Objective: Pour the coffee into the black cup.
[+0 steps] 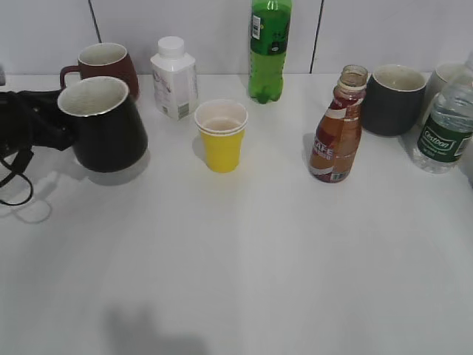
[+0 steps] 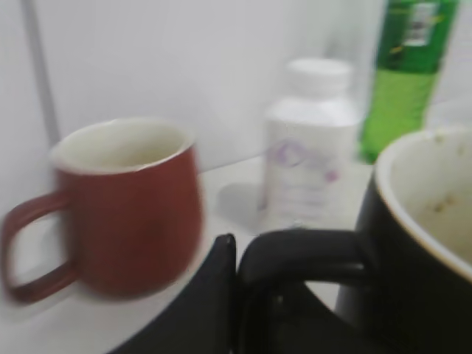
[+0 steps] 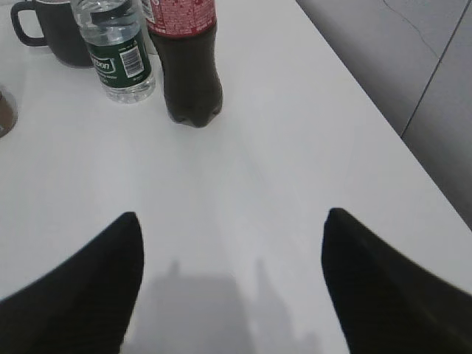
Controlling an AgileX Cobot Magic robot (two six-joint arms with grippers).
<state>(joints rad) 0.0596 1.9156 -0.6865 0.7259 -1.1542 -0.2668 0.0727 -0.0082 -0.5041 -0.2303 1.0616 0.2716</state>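
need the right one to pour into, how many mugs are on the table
3, perhaps a fourth: black cup front left, maroon mug behind it, dark grey mug back right; a pale rim shows beyond.

Left end effector (image 1: 63,133) clamped, right end effector (image 3: 228,287) spread

We see the left arm (image 1: 26,118) at the left edge of the outside camera, and it's matte black all over, a chunky dark body narrowing toward its front end. A thin black cable (image 1: 16,181) droops under it in a loose loop. From the left wrist camera, we get one black finger (image 2: 210,295) up close: smooth, dull, with a curved face and a rounded tip, though the picture is blurred. On the right wrist camera, we're looking at the right gripper (image 3: 232,243): two broad black fingers (image 3: 88,280), each rising to a rounded point with curved inner edges. We can't make out any screws or markings.
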